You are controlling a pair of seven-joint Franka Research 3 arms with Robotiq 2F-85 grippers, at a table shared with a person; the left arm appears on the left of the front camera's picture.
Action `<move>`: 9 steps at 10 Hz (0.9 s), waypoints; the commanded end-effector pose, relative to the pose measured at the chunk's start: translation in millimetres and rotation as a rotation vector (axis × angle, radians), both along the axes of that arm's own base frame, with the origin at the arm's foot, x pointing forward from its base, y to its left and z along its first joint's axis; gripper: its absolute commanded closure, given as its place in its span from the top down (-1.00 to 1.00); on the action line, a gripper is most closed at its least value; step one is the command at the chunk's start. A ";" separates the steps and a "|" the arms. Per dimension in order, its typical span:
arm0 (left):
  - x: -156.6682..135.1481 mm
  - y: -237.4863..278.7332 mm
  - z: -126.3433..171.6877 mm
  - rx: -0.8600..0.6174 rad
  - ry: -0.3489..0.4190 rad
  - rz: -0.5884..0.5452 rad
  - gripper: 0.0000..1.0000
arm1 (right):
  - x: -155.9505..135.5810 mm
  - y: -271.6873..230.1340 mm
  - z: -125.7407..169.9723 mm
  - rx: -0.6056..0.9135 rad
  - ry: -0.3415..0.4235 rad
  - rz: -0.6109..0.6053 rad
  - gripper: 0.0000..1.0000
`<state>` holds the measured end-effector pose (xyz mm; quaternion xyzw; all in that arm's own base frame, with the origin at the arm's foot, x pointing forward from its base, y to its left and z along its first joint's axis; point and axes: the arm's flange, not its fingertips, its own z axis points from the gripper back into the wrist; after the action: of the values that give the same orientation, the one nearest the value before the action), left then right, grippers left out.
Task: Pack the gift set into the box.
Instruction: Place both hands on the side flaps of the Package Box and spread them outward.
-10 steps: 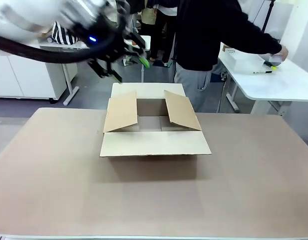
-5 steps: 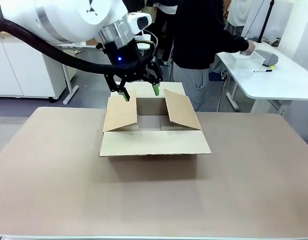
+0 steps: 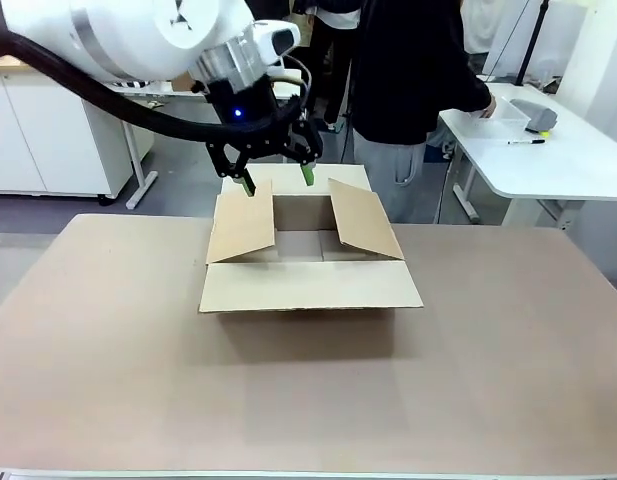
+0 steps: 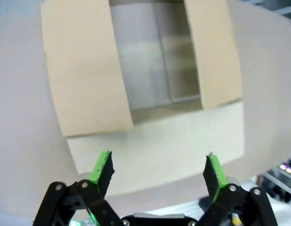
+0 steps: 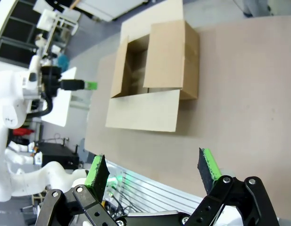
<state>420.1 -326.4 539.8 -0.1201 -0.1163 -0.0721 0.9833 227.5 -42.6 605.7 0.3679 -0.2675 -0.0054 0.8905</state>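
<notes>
The brown table (image 3: 108, 340) carries just one thing, the box (image 3: 308, 262), which sits a little far of the middle. All four of its flaps are open. The near flap lies flat toward the robot, the left and right flaps lean up and outward, and the far flap folds away toward the person. The part of the box floor that can be seen is bare, so nothing looks packed yet.

The left gripper (image 3: 278, 181) hangs over the near edge of the box, pointing down. Its jaws are spread wide and hold nothing. From its wrist camera, the box (image 4: 154, 80) lies straight ahead between the green pads of the left gripper (image 4: 158, 165). The right gripper (image 5: 152, 172) is well away from the box (image 5: 152, 77). It is also wide open and empty.

The person (image 3: 408, 70) stands at the far side and reaches right toward a white side table (image 3: 558, 170). The gift set seems to be there: a pale tray (image 3: 508, 120) with a small yellow-green bit (image 3: 545, 130) beside it, too small to tell apart further.

My judgement is that the opening is ready and all the packing remains. The set has to be brought over and lowered in, and perhaps the flaps then closed.
</notes>
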 end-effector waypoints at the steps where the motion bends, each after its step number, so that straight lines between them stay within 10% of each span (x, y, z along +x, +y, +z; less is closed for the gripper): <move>1: 55.6 -49.9 -16.9 0.225 0.005 -0.053 1.00 | 1.0 -2.4 1.9 0.016 -0.014 0.018 1.00; 9: 135.5 -88.6 -104.7 0.665 0.064 0.130 1.00 | 1.0 -2.4 1.9 0.016 -0.014 0.018 1.00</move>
<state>548.3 -409.9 435.9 0.1907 -0.0622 -0.0660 0.9774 228.0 -42.8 605.4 0.3676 -0.2669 -0.0059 0.8908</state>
